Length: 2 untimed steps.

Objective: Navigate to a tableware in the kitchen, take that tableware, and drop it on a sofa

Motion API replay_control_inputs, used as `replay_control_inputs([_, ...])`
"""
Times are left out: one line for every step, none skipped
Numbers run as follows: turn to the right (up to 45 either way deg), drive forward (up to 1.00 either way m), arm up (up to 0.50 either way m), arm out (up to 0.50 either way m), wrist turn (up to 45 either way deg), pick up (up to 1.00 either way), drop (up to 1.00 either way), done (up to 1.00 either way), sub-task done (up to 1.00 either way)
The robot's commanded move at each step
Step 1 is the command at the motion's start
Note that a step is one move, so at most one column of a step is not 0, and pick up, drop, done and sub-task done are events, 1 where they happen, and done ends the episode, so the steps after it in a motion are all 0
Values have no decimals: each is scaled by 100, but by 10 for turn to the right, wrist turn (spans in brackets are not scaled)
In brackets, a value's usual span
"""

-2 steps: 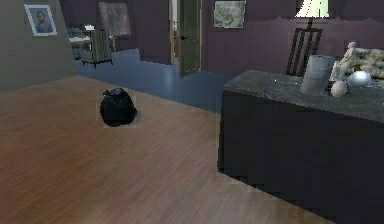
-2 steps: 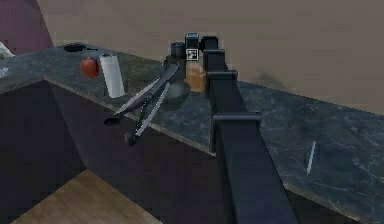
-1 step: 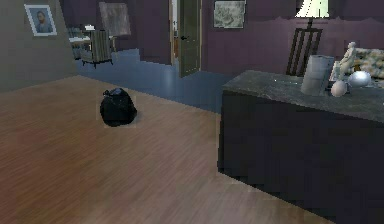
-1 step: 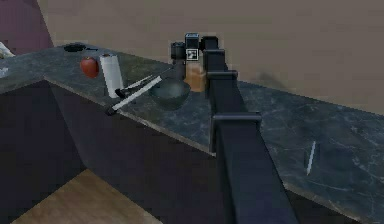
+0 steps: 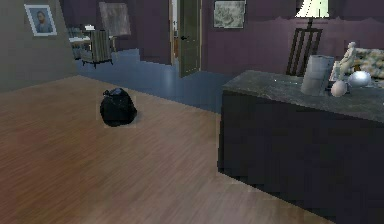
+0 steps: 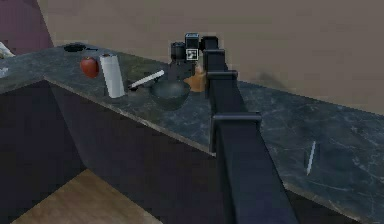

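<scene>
My arm reaches out across a dark stone table, with my pincer at its far end. I cannot tell whether the pincer is spread or pressed together, nor whether it holds anything, because a small brownish object sits on the table right by it. A dark bowl, likely the tableware I want, rests on the table just left of the arm, near the pincer. I judge the arm is stretched out to reach it. Further left, a white paper roll stands upright beside a red apple.
</scene>
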Motion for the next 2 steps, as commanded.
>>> replay_control_inputs([0,0,0,0,180,0,0,0,0])
replay_control_inputs([0,0,-6,0,0,0,0,0,0])
